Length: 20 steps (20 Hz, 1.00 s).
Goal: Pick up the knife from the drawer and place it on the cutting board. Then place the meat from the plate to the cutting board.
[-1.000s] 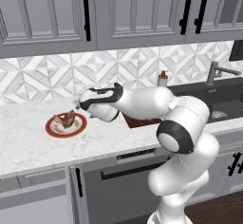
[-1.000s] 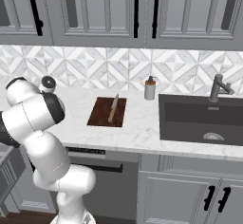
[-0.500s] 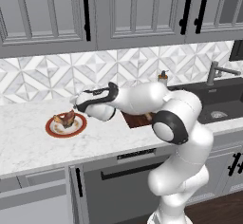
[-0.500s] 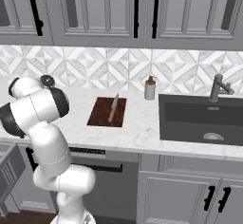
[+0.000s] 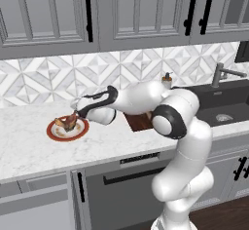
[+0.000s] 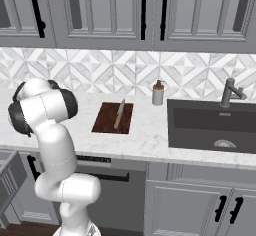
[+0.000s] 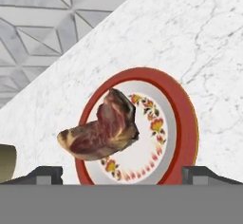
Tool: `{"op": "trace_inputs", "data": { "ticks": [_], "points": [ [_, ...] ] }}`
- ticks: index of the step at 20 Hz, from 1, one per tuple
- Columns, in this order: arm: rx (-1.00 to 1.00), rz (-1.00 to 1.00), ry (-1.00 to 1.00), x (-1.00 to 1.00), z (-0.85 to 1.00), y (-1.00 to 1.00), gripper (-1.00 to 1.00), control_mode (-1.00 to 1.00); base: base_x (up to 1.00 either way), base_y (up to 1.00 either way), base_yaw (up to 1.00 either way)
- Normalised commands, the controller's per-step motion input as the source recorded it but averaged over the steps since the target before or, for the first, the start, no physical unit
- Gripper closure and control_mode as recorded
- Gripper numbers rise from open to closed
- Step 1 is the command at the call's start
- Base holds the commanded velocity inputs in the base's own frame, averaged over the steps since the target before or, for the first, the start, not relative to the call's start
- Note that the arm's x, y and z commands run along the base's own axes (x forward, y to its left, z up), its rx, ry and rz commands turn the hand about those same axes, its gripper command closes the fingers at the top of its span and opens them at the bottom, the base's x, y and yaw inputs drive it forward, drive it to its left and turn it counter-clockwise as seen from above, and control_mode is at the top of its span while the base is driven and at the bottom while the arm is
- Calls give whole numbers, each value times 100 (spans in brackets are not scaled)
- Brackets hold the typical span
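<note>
The meat (image 7: 100, 132), a lumpy brown and red chunk, lies on the white plate with the orange-red rim (image 7: 187, 123). My gripper (image 7: 123, 173) hovers just over the plate, open, one fingertip on each side and nothing between them. From the left base view the gripper (image 5: 76, 113) hangs at the plate's upper right edge, to the right of the meat (image 5: 67, 122). The knife (image 6: 119, 114) rests lengthwise on the dark reddish cutting board (image 6: 106, 122). The drawer (image 5: 34, 189) juts out under the counter at the lower left.
A soap dispenser (image 6: 158, 93) stands behind the board, beside the dark sink (image 6: 215, 125) with its faucet (image 6: 231, 91). A tan bowl (image 7: 5, 163) sits close to the plate. My arm (image 5: 146, 97) stretches over the counter between board and plate.
The arm has reached further left and lower, bringing the open gripper close to the plate and the meat. Knife, board and plate have stayed put.
</note>
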Motion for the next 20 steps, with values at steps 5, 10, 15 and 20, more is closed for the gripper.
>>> {"op": "trace_inputs", "data": {
  "ticks": [5, 10, 15, 20],
  "points": [
    [-8, 0, 0, 3, -21, 25, -100, -100, 0, 0, 0],
    [-5, 0, 0, 20, -7, 23, -100, -100, 0, 0, 0],
    [0, 0, 0, 10, 0, 22, -100, -100, 0, 0, 0],
    [0, 0, 0, 17, 0, 21, -100, -100, 0, 0, 0]
  ]
}}
